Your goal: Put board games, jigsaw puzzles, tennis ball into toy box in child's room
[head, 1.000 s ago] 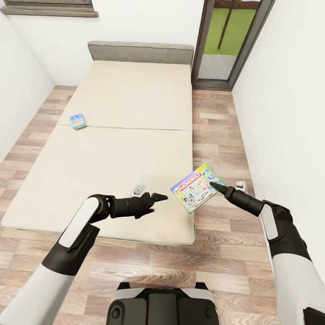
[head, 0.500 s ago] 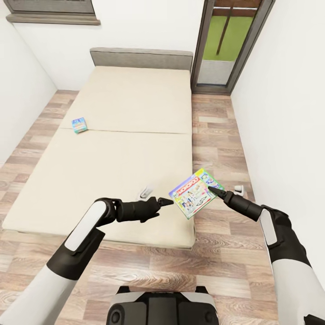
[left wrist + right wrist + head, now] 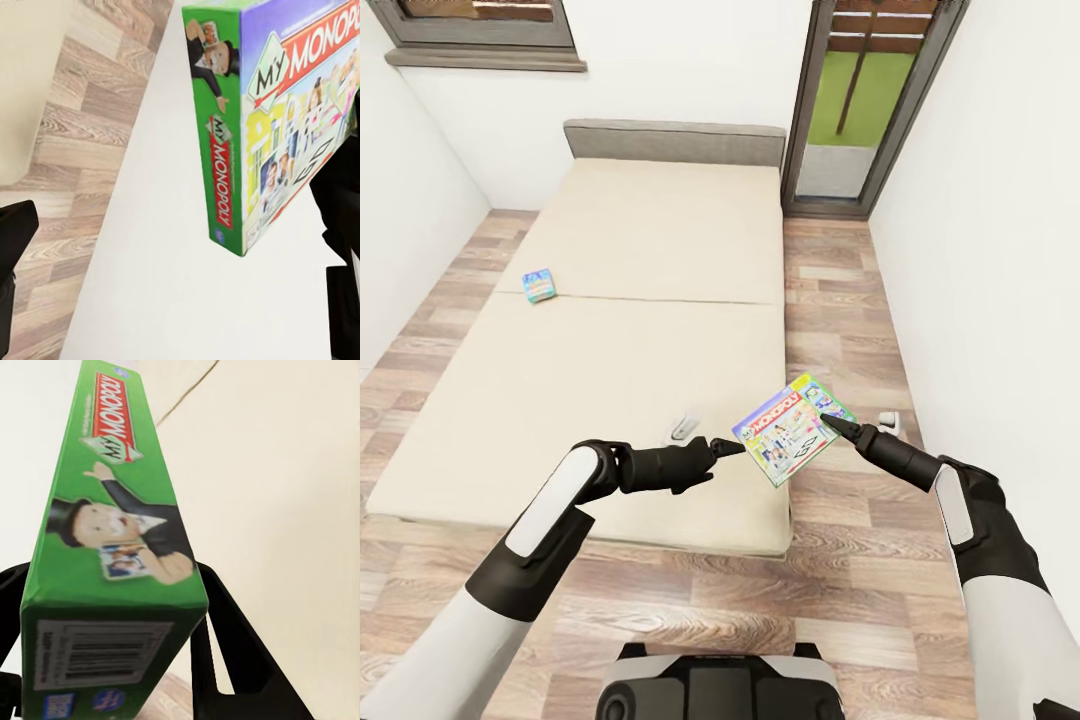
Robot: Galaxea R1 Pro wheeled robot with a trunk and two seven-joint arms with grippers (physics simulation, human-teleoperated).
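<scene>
We observe the Monopoly box held above the near right corner of the bed, clear of the mattress and tilted, with its printed face turned upward. The right end effector pinches the box at its right edge; in the right wrist view the two dark fingers stand on either side of the green edge panel, which carries the top-hatted mascot, a red "My Monopoly" logo and a barcode at the near end. In the left wrist view the same box shows a green side with the logo running along it and a face printed with a board layout, small photographs and red lettering. The left end effector sits just beside the box's left corner; its fingers are spread. A second, small blue game box lies flat near the left edge of the bed, well apart from both arms. The bed stands on a wood-plank floor.
</scene>
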